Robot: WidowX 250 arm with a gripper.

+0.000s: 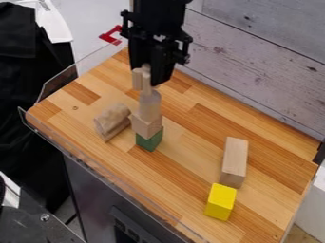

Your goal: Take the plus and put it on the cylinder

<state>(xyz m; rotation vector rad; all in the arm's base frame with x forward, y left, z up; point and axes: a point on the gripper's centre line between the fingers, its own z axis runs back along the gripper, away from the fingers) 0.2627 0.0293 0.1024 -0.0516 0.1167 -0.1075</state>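
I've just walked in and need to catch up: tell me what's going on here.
A robot arm has its gripper at a small wooden plus, right above an upright cylinder. The cylinder tops a stack: a plain wooden block over a green one. The job is to put the plus on the cylinder; whether it rests there yet, I can't tell. A yellow block sits off to the side.
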